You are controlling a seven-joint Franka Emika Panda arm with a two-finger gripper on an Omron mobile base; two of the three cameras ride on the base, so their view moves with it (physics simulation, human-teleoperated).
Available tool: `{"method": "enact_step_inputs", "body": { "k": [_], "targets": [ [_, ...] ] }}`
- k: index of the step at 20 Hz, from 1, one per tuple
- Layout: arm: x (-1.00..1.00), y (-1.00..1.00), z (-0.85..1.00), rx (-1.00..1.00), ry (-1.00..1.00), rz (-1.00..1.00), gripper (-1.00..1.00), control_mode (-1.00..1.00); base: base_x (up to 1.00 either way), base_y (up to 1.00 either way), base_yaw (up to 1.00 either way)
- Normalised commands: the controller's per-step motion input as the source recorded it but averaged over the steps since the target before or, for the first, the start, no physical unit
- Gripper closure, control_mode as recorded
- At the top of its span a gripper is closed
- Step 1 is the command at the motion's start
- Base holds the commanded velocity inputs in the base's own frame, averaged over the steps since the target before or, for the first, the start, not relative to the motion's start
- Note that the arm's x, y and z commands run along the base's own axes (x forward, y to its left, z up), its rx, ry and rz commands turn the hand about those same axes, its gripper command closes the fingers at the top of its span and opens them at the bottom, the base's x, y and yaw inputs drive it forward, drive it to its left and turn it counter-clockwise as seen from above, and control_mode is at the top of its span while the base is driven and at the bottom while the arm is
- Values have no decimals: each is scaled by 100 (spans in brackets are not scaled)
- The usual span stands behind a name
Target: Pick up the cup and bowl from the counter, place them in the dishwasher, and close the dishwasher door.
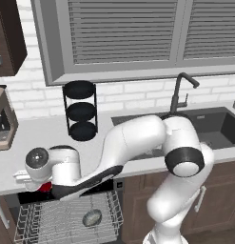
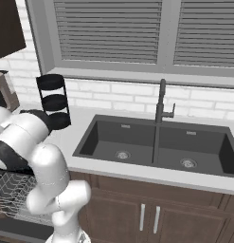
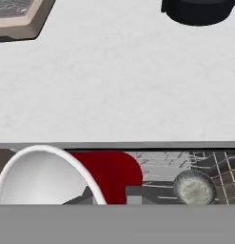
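Two task things are sitting in front of me right now. The small red tapered plastic cup (image 3: 112, 174) with the white rim and inside is filling the lower left of my hand view, tipped so I am looking into its mouth, and my tool (image 3: 90, 198) is clenching it: one dark fingertip is showing at the rim. From the left base camera I am seeing a sliver of that red cup (image 1: 44, 186) under the wrist, just below the front edge of the long light grey-white desk (image 1: 43, 133) and above the grey wire rack (image 1: 66, 219) of the dishwasher.

The small round grey speckled bowl (image 1: 92, 218) is lying in that rack, to the right of the cup; the hand camera is showing it (image 3: 194, 187) beside the cup, apart from it.

On the desk behind, a black round three-tier stand (image 1: 80, 110) is standing near the wall, and the dark double sink (image 2: 156, 144) with its dark tap (image 2: 161, 102) is lying to the right.
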Motion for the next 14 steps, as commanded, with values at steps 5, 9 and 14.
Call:
{"method": "enact_step_inputs", "body": {
  "k": [5,9,14],
  "targets": [
    [-86,-41,-1,12,11,-2,100,-100,0,0,0],
    [-24,-31,-31,1,1,-1,100,-100,0,0,0],
    [-1,-31,-57,0,0,0,100,-100,0,0,0]
  ]
}}
